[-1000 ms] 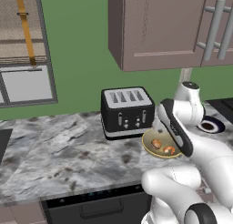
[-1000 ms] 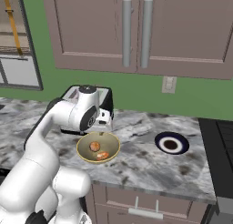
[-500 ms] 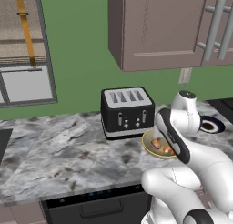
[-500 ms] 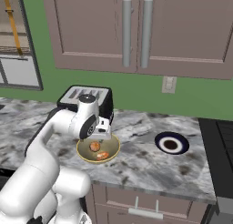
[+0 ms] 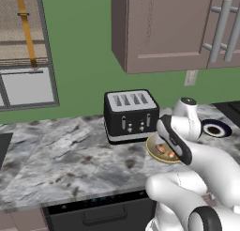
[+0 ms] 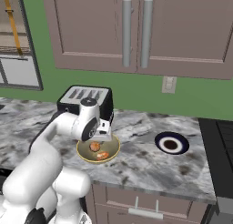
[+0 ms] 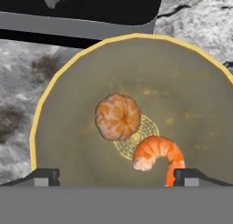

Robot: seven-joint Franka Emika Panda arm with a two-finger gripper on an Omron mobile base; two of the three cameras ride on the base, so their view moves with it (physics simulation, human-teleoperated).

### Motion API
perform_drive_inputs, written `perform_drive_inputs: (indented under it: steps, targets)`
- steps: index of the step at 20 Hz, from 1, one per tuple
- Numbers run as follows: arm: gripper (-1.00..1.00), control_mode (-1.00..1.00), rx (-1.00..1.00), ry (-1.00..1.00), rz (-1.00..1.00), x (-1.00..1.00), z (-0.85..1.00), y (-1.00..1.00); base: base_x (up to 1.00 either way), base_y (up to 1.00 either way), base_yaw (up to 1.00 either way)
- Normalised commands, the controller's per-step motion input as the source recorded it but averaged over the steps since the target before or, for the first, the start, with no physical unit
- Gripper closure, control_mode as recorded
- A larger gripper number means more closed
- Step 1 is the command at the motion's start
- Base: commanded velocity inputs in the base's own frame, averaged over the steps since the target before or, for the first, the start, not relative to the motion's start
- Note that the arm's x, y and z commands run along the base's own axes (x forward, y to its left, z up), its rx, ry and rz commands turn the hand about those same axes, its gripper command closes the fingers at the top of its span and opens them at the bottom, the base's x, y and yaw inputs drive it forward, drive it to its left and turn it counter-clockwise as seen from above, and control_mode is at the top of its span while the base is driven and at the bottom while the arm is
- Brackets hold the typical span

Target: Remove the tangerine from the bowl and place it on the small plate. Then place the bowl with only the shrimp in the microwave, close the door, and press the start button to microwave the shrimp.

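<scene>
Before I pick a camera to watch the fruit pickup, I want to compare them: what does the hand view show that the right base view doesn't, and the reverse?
Hand view only: the segmented surface of the round orange-brown tangerine, the curled pink-orange shrimp's pale bands, and the open fingers low over them. Right base view only: the small navy-rimmed plate, cabinet doors, white arm. Both: wide yellowish-tan bowl, black toaster, marble counter.

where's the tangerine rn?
The tangerine sits in the bowl near its centre, just beside the shrimp, on the counter in front of the toaster.
</scene>
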Motion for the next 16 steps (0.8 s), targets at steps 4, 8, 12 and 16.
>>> perform_drive_inputs:
  steps: [4, 8, 12, 16]
  targets:
    - [-1.0, -1.0, 0.0, 0.01, 0.02, 0.24, -0.28, 0.0, 0.0, 0.0, 0.0]
    - [-1.0, -1.0, 0.0, 0.03, 0.0, 0.24, -0.39, 0.05, 0.0, 0.0, 0.0]
    - [-1.0, -1.0, 0.0, 0.05, 0.0, 0.28, -0.38, 0.04, 0.0, 0.0, 0.0]
    - [-1.0, -1.0, 0.0, 0.03, 0.02, 0.12, -0.23, 0.0, 0.0, 0.0, 0.0]
